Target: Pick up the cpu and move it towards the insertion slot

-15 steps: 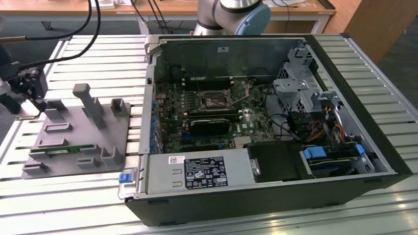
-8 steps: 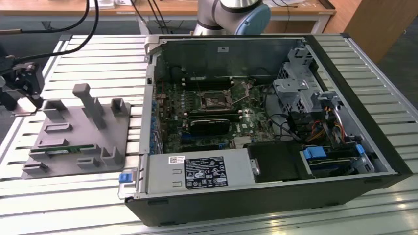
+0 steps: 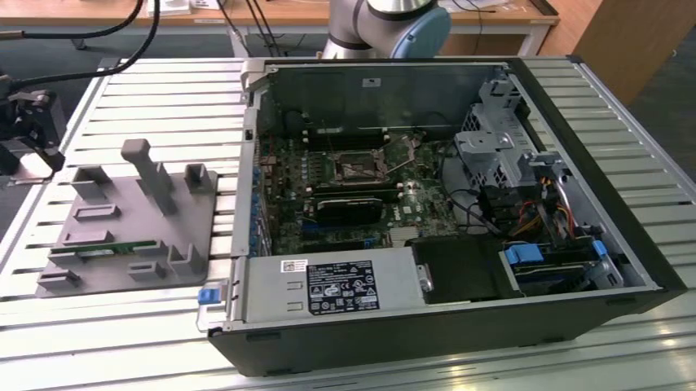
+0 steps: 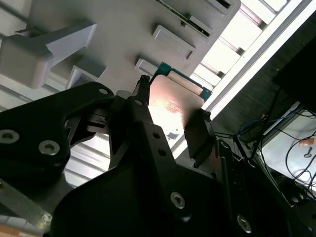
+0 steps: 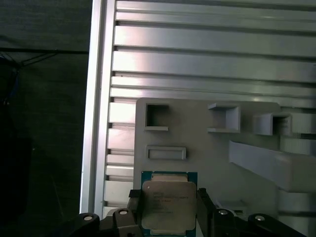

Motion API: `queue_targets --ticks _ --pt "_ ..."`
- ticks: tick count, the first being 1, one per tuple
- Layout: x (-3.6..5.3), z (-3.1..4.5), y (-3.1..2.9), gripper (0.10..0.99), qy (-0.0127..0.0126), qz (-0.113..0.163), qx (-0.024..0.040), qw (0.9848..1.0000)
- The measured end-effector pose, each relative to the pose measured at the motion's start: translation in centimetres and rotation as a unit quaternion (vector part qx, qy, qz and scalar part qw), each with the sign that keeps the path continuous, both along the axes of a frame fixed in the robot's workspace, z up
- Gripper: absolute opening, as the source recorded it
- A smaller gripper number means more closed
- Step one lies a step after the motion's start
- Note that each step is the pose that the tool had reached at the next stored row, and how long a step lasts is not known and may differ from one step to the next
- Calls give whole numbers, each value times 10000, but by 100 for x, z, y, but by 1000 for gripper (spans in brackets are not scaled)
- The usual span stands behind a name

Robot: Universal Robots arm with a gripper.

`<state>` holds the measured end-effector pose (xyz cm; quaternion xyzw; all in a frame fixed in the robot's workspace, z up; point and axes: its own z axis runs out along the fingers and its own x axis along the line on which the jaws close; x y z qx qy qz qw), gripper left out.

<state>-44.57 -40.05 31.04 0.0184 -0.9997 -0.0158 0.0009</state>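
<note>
- The chip [image 5: 168, 203] is gripped between the tool [image 5: 169, 210] fingers, closed on its two edges, in the first wrist view.
- It is held over the grey holder [image 5: 207, 148] on the slatted tabletop [image 5: 197, 59].
- In the exterior view, the socket [image 3: 359, 167] is seen inside the open computer case [image 3: 435, 326].

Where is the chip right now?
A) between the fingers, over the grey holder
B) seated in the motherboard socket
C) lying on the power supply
A: in the first wrist view the chip sits clamped between the two fingers, with the grey holder behind it.
</note>
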Motion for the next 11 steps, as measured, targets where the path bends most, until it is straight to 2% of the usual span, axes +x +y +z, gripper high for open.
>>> queue_targets --ticks 11 --pt "0 233 11 533 0 0 0 10000"
